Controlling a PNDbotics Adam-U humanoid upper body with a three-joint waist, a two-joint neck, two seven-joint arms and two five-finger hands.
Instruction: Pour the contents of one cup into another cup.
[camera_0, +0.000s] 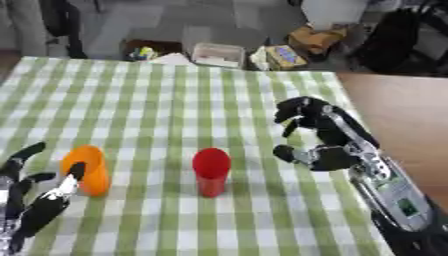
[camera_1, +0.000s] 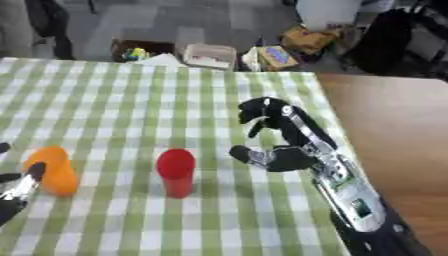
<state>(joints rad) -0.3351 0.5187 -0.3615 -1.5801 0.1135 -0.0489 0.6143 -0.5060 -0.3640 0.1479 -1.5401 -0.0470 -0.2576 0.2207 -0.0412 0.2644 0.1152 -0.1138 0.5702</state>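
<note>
A red cup (camera_0: 211, 171) stands upright on the green-checked tablecloth (camera_0: 166, 100), near the middle front. An orange cup (camera_0: 87, 170) stands to its left. My right hand (camera_0: 317, 134) hovers just right of the red cup, fingers spread and curved towards it, thumb low, nothing held. There is a gap between the hand and the cup. My left hand (camera_0: 35, 192) hovers at the lower left, fingers relaxed and pointing up, one finger crossing the front of the orange cup without gripping it.
The bare brown table (camera_0: 402, 110) shows right of the cloth. Beyond the far edge, on the floor, lie a white box (camera_0: 217, 54), a coloured box (camera_0: 285, 56) and other clutter.
</note>
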